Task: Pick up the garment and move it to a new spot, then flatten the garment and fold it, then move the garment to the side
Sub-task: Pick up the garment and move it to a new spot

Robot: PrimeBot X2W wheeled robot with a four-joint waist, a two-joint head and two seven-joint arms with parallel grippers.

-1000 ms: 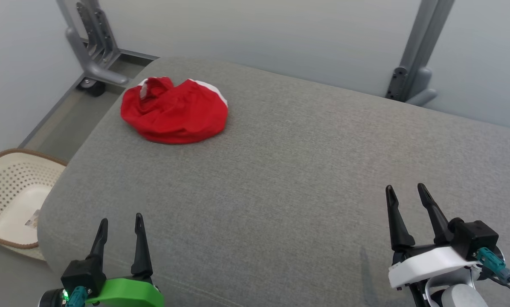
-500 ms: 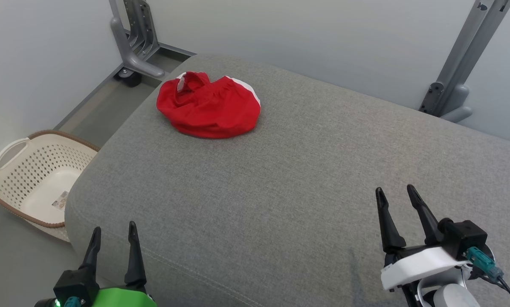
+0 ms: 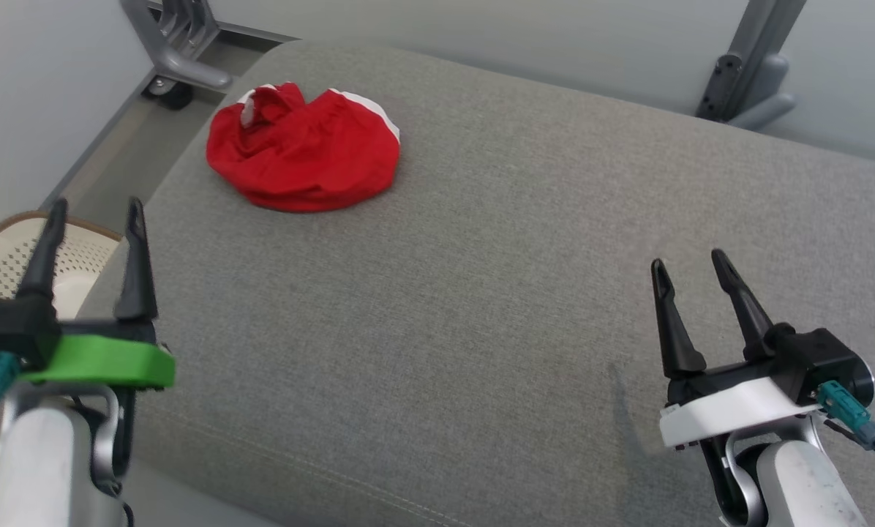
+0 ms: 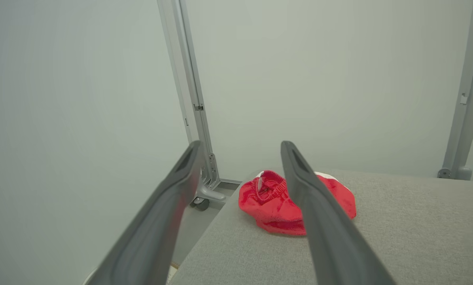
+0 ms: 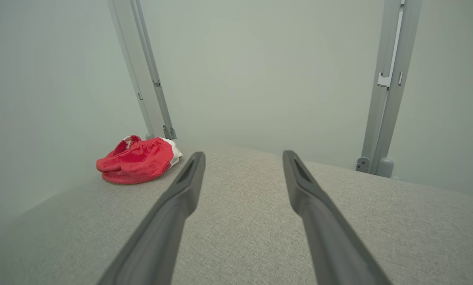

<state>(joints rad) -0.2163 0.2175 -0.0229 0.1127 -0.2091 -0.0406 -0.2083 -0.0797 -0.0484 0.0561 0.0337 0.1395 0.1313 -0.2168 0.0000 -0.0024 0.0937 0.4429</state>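
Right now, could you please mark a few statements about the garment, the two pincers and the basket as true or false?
1. The red garment lies crumpled on the grey cushion. True.
2. The left pincer is shut on the garment. False: it is open, empty and apart from the garment.
3. The right pincer is open and holds nothing. True.
4. The perforated basket sits on top of the cushion. False: it stands lower down, beside the cushion on the robot's left.

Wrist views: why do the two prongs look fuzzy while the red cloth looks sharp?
Left wrist view: the left gripper sits near the lens and blurs; the garment is crisper. Right wrist view: the right gripper blurs likewise. Head view: soft, even light.
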